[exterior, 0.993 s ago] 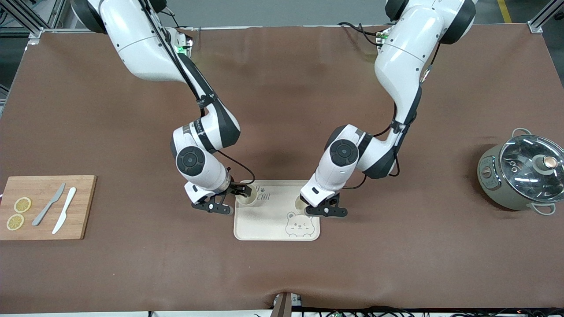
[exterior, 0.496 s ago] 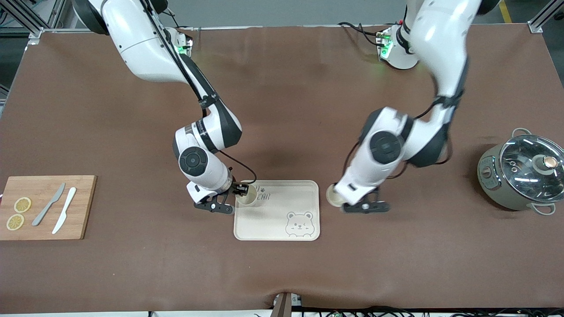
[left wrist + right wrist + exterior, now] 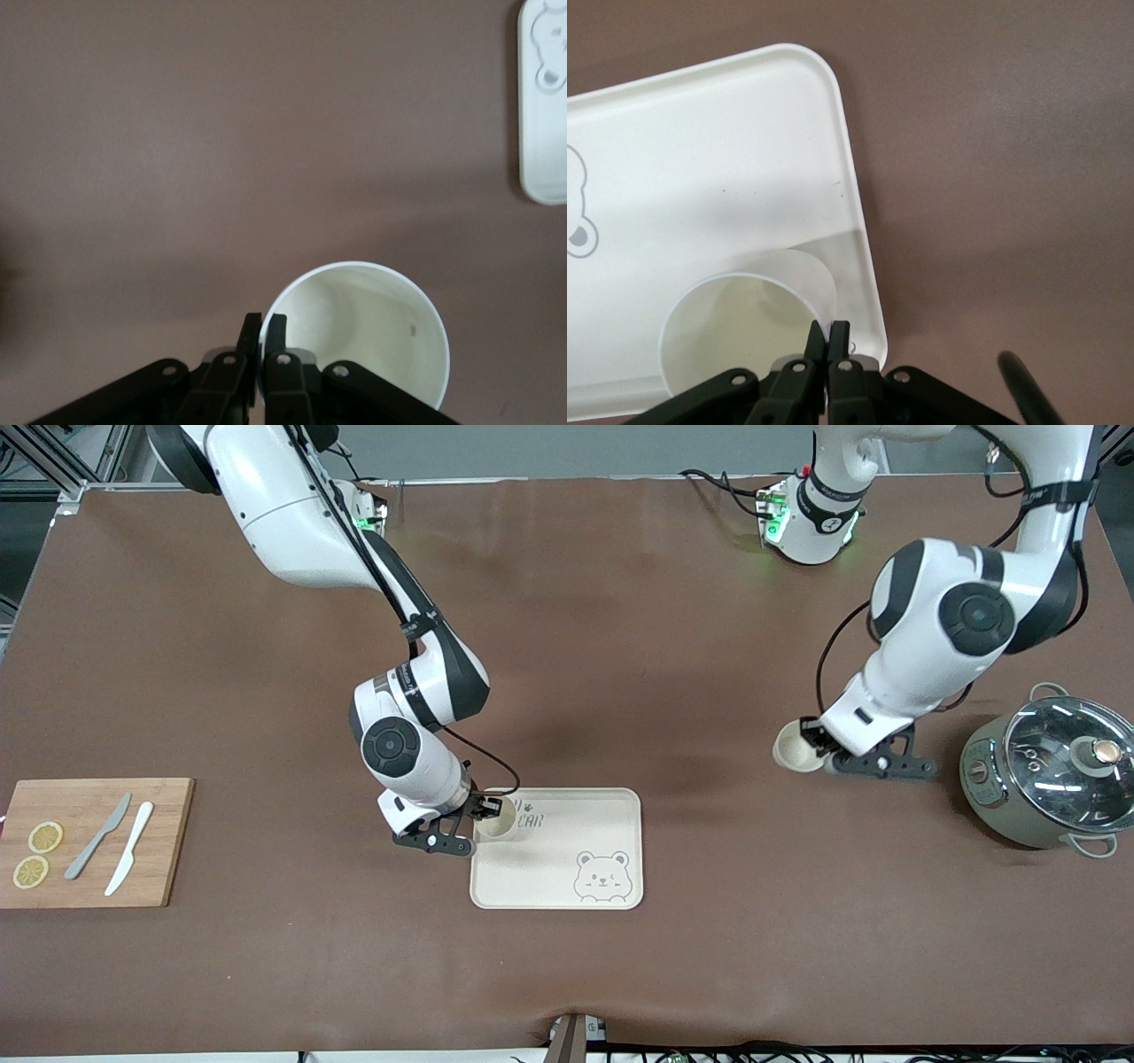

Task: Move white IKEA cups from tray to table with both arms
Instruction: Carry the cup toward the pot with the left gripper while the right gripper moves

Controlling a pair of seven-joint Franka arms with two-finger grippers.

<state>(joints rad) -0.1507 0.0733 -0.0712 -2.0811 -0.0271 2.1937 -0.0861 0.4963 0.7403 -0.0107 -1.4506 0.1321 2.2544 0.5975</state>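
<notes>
**One cup has left the tray, one is still on it**

Since a second ago, our left arm has swung away from the tray (image 3: 558, 868) with a cup. Our left gripper (image 3: 813, 737) now hangs over the bare table (image 3: 620, 646), at about two o'clock from the tray and just beside the pot (image 3: 1045, 771). Its fingers are pinched on the wall of the carried cup (image 3: 795, 746), one inside and one outside. Our right gripper (image 3: 485, 810) has hardly moved. In that second it squeezed shut on the rim of the tray cup (image 3: 498, 821), which stands at the tray's ten o'clock corner.

We think two jobs come next: putting the carried cup down, and lifting the tray cup out.

To do it well, we should lower the carried cup straight down, keep it upright, and let go only when its bottom is flat on the table. It should stay clear of the pot. The tray cup should go straight up over the raised rim before it moves sideways, so the tray does not get dragged.

The table wears a brown sheet with soft wrinkles, so a cup could wobble on a fold. At nine o'clock lies a wooden board (image 3: 97, 841) with two knives and lemon slices. Around the table we see grey floor, metal posts and cables.
</notes>
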